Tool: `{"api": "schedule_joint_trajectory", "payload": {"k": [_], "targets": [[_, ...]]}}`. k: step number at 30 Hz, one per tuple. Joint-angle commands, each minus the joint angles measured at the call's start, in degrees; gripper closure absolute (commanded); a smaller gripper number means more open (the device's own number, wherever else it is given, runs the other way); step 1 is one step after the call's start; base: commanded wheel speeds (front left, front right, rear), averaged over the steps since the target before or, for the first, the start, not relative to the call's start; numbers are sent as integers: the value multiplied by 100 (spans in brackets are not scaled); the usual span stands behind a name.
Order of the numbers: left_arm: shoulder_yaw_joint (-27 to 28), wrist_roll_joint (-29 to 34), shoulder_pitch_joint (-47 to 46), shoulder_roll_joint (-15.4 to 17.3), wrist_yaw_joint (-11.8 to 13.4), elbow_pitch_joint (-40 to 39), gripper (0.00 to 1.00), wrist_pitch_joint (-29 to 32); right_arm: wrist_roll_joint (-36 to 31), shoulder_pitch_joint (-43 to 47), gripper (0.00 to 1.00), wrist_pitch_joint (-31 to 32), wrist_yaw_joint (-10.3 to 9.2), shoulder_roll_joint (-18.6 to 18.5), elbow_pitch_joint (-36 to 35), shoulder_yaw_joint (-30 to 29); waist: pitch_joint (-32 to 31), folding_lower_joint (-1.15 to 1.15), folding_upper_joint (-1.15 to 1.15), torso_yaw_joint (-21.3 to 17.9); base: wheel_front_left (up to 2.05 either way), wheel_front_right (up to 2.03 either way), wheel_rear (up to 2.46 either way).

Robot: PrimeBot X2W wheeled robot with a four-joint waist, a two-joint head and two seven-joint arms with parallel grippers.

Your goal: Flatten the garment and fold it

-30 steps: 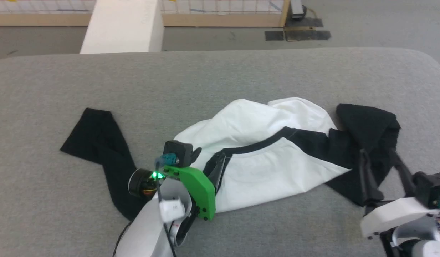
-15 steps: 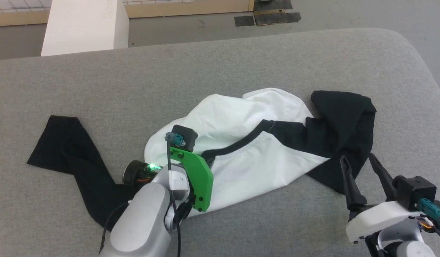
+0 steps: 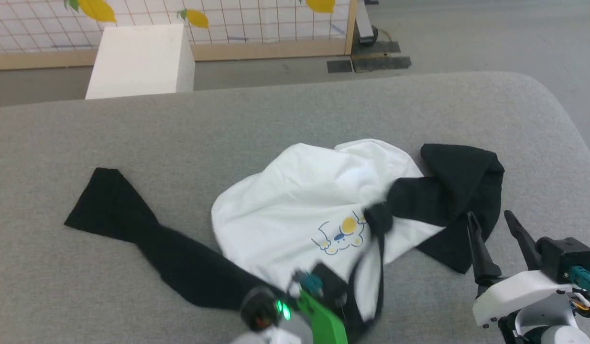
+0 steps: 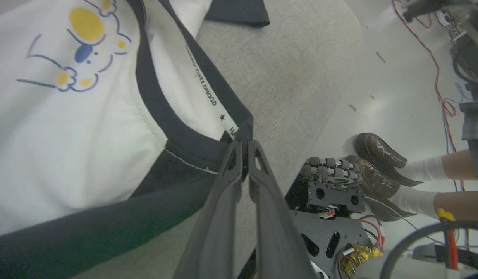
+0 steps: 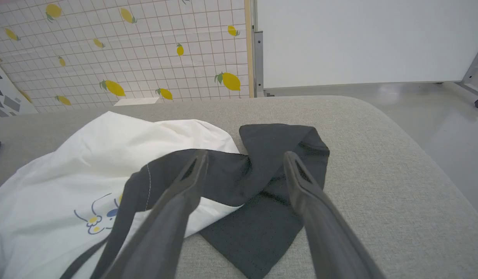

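The shirt (image 3: 295, 210) lies crumpled mid-table (image 3: 276, 114), print (image 3: 340, 234) up, with one black sleeve (image 3: 132, 224) stretched out to the robot's left and the other bunched at its right. The left hand (image 4: 245, 145) is pinched tight on the black neckband (image 4: 153, 104) at the shirt's near edge. The right hand (image 3: 488, 215) hovers near the bunched sleeve, its fingers spread wide with nothing between them
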Motion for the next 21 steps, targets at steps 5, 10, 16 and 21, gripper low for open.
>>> {"api": "schedule_joint_trajectory", "payload": {"k": [5, 10, 16, 21], "targets": [[-447, -742, 539, 506, -28, -129, 100, 699, -32, 157, 0, 160, -9, 10, -112, -17, -127, 0, 60, 141, 0, 0, 0], [-126, -844, 713, 520, 286, -254, 0, 417, -10, 193, 0, 266, -9, 10, -166, 16, -84, 0, 60, 243, 0, 0, 0], [903, -360, 728, 528, 1296, -433, 0, -839, 34, 184, 0, 291, -9, 10, -206, 32, -13, 0, 60, 355, 0, 0, 0], [1518, 233, 703, 644, 2421, -41, 0, -1315, 72, 143, 0, 269, -9, 10, -164, 72, 51, 0, 60, 440, 0, 0, 0]]}}
